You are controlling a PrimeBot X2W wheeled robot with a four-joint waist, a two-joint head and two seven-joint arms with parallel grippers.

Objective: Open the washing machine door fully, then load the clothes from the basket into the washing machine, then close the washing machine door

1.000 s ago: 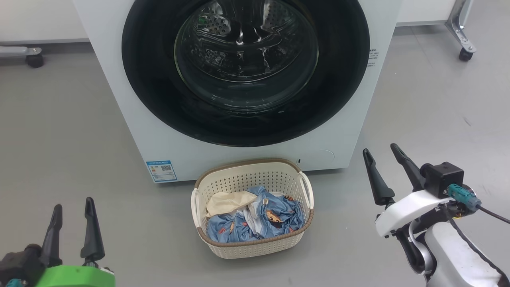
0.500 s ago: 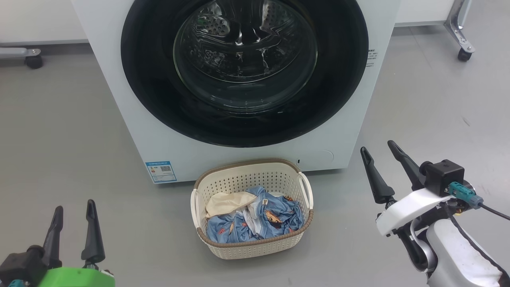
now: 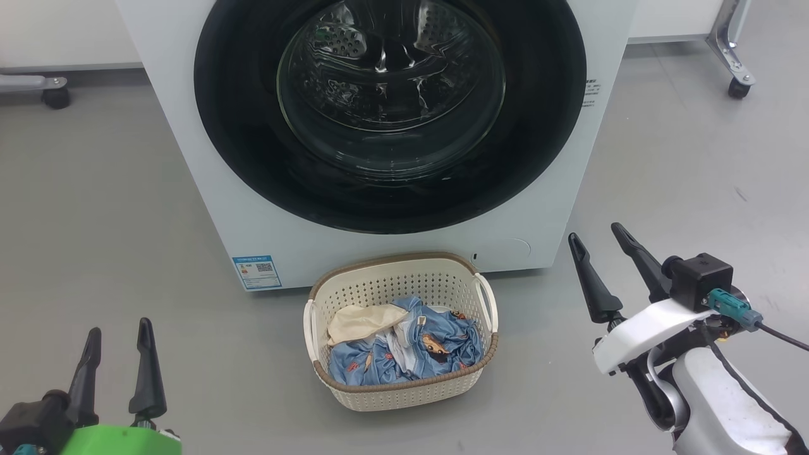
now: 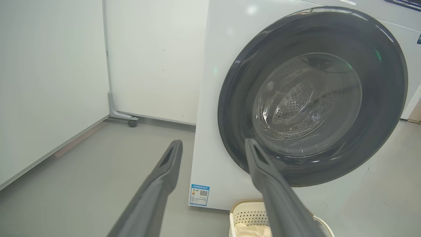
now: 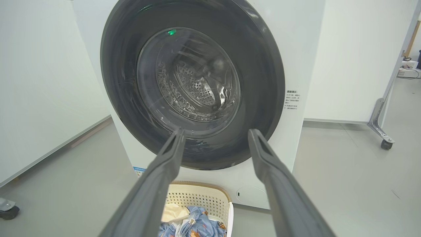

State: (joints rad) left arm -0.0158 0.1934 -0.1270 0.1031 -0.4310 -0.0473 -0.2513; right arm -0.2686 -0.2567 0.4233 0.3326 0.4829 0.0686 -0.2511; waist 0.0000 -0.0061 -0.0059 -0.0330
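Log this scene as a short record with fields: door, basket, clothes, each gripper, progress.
door: washing machine door shut flat against the washing machine
basket: basket on the floor, just in front of the washing machine, below the door
clothes: clothes piled in the basket, cream piece on the blue printed fabric
left: left gripper open, empty, apart from the basket
right: right gripper open, empty, right of the basket
progress: door not yet opened
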